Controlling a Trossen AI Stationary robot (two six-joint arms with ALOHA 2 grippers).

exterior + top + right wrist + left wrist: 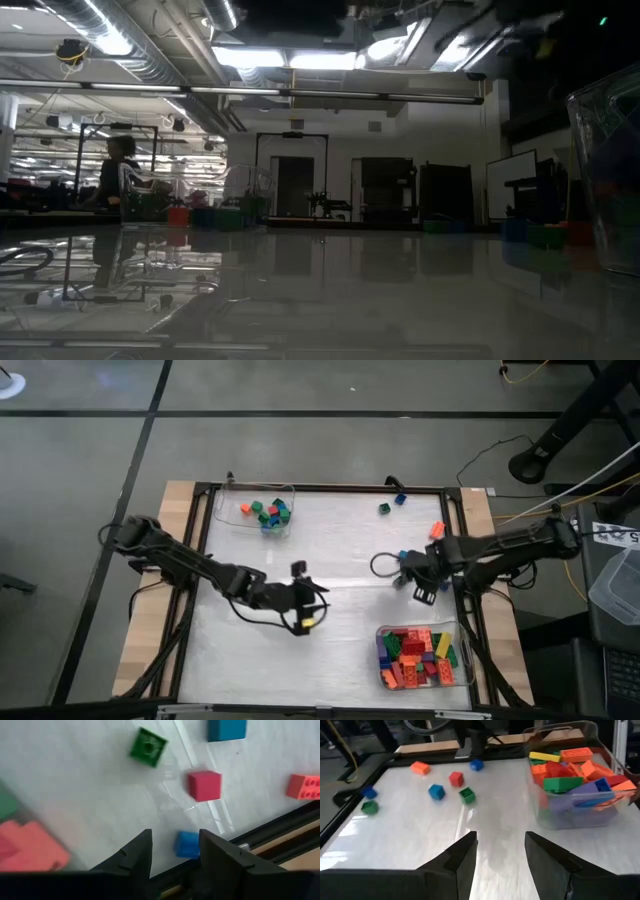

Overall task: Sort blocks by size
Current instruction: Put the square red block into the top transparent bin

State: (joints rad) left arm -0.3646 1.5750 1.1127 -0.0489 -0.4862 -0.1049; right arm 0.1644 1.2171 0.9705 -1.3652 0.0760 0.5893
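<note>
Blue block (pixel 188 844) lies just beyond the right tool (pixel 175 851), its fingers parted, holding nothing; left tool (pixel 500 851) likewise open, empty, mid-surface.

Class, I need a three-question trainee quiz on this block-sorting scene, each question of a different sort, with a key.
1. True or false: the left gripper holds a block.
2. In the high view, which clear tray holds more blocks: A) the far-left tray, B) the near-right tray?
3. In the right wrist view, what colour is the small block between the right gripper jaws?

Key: 1 false, its jaws stand empty; 2 B; 3 blue.
</note>
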